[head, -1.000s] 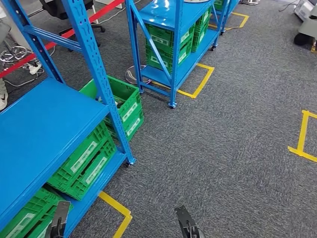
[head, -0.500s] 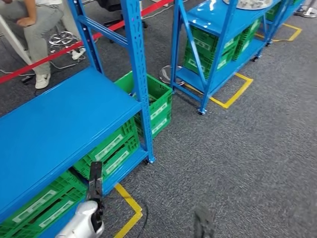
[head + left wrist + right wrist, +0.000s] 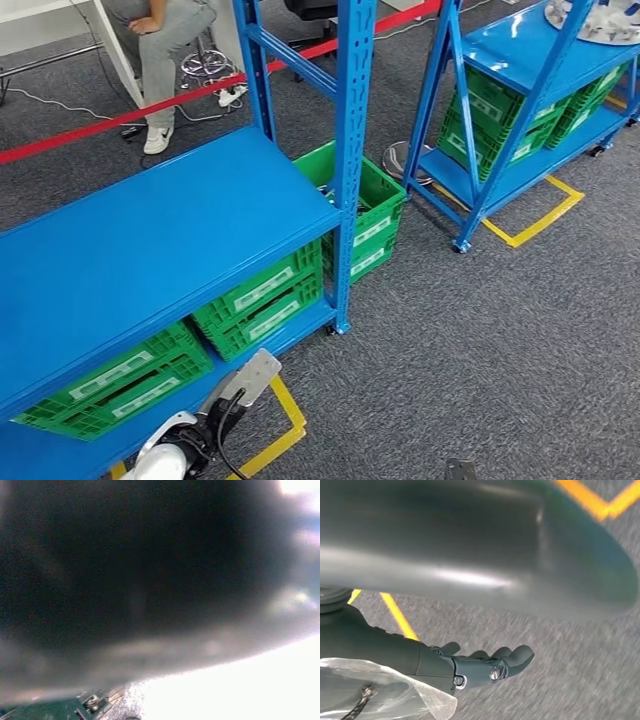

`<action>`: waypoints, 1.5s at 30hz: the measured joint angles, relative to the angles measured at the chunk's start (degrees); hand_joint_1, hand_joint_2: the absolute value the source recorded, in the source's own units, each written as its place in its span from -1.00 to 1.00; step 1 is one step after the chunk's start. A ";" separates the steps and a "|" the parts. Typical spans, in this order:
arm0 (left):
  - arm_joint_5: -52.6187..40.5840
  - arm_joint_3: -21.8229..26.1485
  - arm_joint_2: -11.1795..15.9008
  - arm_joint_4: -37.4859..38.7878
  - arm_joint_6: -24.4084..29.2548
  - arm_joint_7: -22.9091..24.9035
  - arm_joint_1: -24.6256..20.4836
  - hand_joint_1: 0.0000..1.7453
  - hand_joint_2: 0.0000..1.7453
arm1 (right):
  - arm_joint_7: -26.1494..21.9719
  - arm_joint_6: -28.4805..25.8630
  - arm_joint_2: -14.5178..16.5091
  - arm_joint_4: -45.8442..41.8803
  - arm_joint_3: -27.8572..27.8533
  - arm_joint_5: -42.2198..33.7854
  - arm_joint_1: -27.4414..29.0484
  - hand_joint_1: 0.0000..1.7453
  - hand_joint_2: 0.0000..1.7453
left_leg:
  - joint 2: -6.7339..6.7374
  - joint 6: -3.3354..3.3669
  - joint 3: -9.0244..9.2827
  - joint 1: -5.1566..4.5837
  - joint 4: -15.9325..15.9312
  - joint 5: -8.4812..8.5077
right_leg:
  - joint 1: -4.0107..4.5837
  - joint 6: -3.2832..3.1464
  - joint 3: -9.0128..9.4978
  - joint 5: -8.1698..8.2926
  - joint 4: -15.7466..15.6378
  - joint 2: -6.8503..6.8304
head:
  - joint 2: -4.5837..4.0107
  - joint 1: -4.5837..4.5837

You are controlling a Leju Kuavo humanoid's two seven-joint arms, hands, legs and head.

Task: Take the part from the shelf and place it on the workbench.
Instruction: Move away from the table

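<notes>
A silvery round part (image 3: 598,20) lies on the upper board of the far blue shelf (image 3: 521,50), at the top right of the head view. The near blue shelf (image 3: 151,240) has a bare board. My left hand (image 3: 247,378) reaches out flat and low beside that shelf's bottom board, with nothing in it. The left wrist view is a dark blur. My right hand (image 3: 490,667) hangs over the grey carpet with its fingers stretched out and nothing between them. A dark tip of the right hand (image 3: 460,468) shows at the head view's lower edge.
Green crates (image 3: 260,295) fill the near shelf's lower board, and two stacked crates stand behind its post (image 3: 351,150). More crates (image 3: 498,135) sit in the far shelf. A seated person (image 3: 162,40) is behind a red barrier tape (image 3: 113,125). Yellow tape (image 3: 283,440) marks the carpet.
The whole picture has shifted as the camera turned, so both shelves now sit further right. My left arm has come up further into view; the right hand has dropped to the lower edge.
</notes>
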 joint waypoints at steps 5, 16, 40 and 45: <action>1.59 1.93 2.14 0.80 -4.38 -1.59 -1.90 -1.00 -1.00 | -0.52 -6.05 -4.44 9.44 8.55 -11.51 -14.04 -1.00 -1.00 | -2.85 1.17 -0.55 0.57 -0.91 1.31 | -0.61 1.26 -4.75 -4.87 8.96 6.17 | -0.01 0.42; -3.05 11.60 -0.57 8.49 -10.96 -9.56 -2.24 -1.00 -1.00 | -12.83 -13.80 -8.97 30.99 15.74 -20.36 -30.54 -1.00 -1.00 | -12.53 -1.03 -3.20 1.18 0.14 2.67 | -1.94 0.71 -2.54 1.23 1.27 12.96 | 0.00 0.35; -8.97 17.92 -12.50 22.16 -6.17 -20.51 0.22 -1.00 0.50 | -23.44 -18.33 -4.69 47.49 19.64 -19.19 -36.19 -1.00 -1.00 | -7.51 1.45 -2.42 0.47 -0.23 2.64 | -0.99 1.70 -8.91 -3.72 13.92 7.70 | -0.02 0.01; -9.62 20.09 -13.95 30.39 -7.38 -24.18 -4.06 -1.00 1.00 | -22.18 -16.74 -5.47 49.55 19.72 -17.73 -37.93 -1.00 -1.00 | -9.03 0.75 -3.01 0.23 0.72 2.38 | -1.43 1.21 -4.17 2.14 1.72 9.25 | -0.01 0.12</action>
